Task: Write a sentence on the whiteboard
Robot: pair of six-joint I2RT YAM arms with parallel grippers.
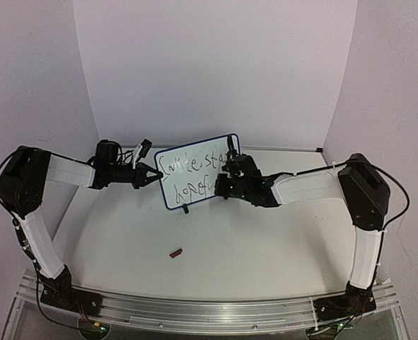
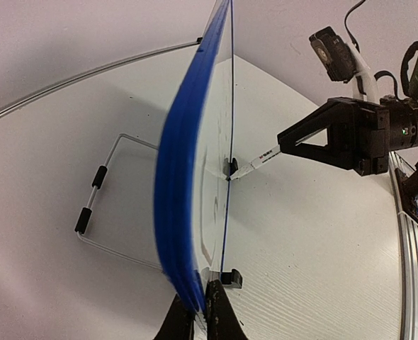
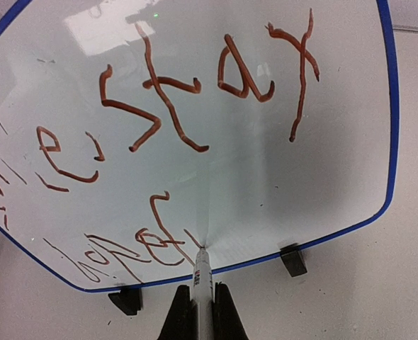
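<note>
The whiteboard (image 1: pixel 195 149) stands upright mid-table, blue-framed, on small black feet (image 3: pixel 292 260). The sentence (image 1: pixel 188 168) runs across it in two scrawled lines, reddish-brown in the right wrist view (image 3: pixel 173 106). My left gripper (image 1: pixel 157 176) is shut on the board's left edge; in its own view the jaws (image 2: pixel 198 315) pinch the blue frame (image 2: pixel 181 177). My right gripper (image 1: pixel 222 185) is shut on a white marker (image 3: pixel 202 273). Its tip touches the board's lower part, at the end of the second line. The left wrist view shows the right gripper (image 2: pixel 287 142) and the marker (image 2: pixel 255 161) side on.
A small dark marker cap (image 1: pixel 175 251) lies on the table in front of the board. A wire stand (image 2: pixel 99 205) lies behind the board. White walls close in the back and sides, and a metal rail (image 1: pixel 209 308) runs along the near edge.
</note>
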